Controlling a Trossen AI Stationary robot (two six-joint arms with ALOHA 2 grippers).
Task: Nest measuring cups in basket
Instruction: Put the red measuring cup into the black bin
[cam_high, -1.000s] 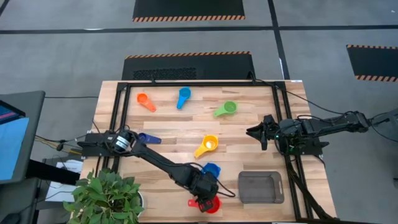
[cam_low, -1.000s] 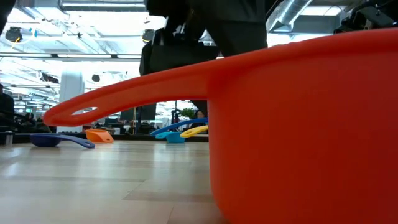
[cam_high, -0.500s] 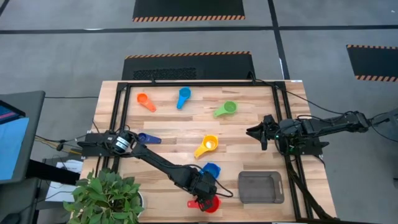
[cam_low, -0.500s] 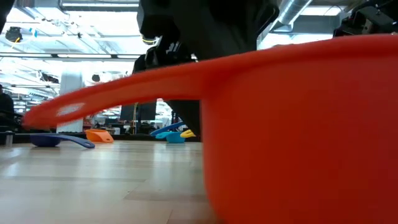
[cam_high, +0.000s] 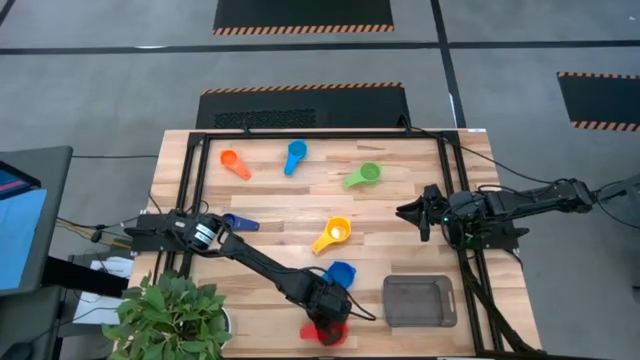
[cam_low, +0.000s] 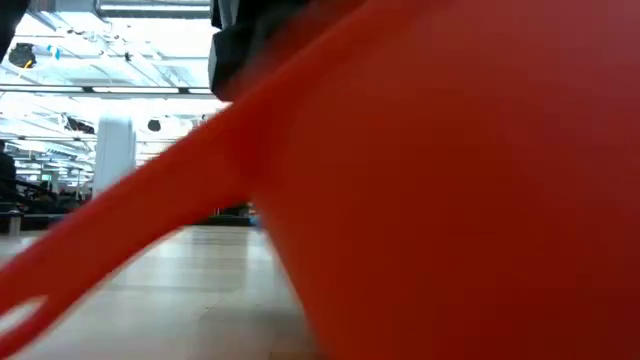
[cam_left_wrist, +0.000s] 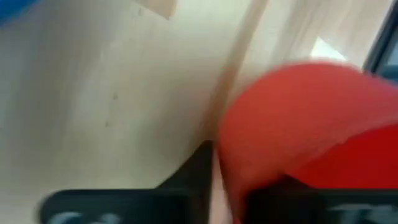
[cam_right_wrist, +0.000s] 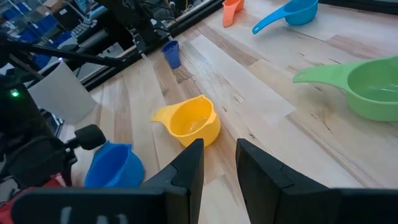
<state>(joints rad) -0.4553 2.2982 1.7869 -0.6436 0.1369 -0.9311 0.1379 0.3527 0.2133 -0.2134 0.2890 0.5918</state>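
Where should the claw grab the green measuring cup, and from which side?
Take the green cup by its flat handle, coming straight down from above. The cup sits upright, and the handle sticks out toward the table's left side, free of other cups.

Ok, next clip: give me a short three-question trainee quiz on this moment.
1. True or false: the basket already holds a cup.
2. Which cup is the left pincer at: A yellow, B red, C green?
3. Fill in: the right pincer hangs over the table's ____ edge, holding nothing.

Key: 1 false, it lies empty. 2 B, the red cup, beside the basket at the near edge. 3 right.
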